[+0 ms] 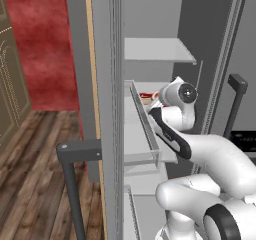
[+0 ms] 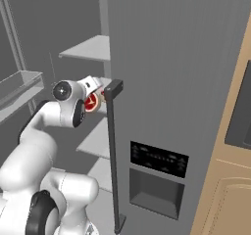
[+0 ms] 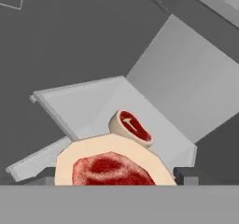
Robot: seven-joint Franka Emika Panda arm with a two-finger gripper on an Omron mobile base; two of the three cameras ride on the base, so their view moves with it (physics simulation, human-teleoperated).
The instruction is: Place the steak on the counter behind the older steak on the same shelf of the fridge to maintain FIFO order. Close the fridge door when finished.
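The steak [image 3: 112, 167], thick, red-topped with cream fat sides, sits clamped between the gripper [image 3: 114, 178] fingers inside the fridge [image 2: 162, 58], over a flat white shelf [image 3: 154, 111]. The smaller older steak [image 3: 131, 127] lies beyond it, near the shelf's middle. The fridge door [image 1: 107, 109], with rail-fronted bins, stands open at the arm's left.

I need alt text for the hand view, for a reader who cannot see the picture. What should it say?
A raw steak sits between the gripper's two dark fingertips at the bottom of the picture, red on top with cream fat around it. Beyond it, a second, smaller-looking steak lies on a white fridge shelf, with grey fridge walls behind.
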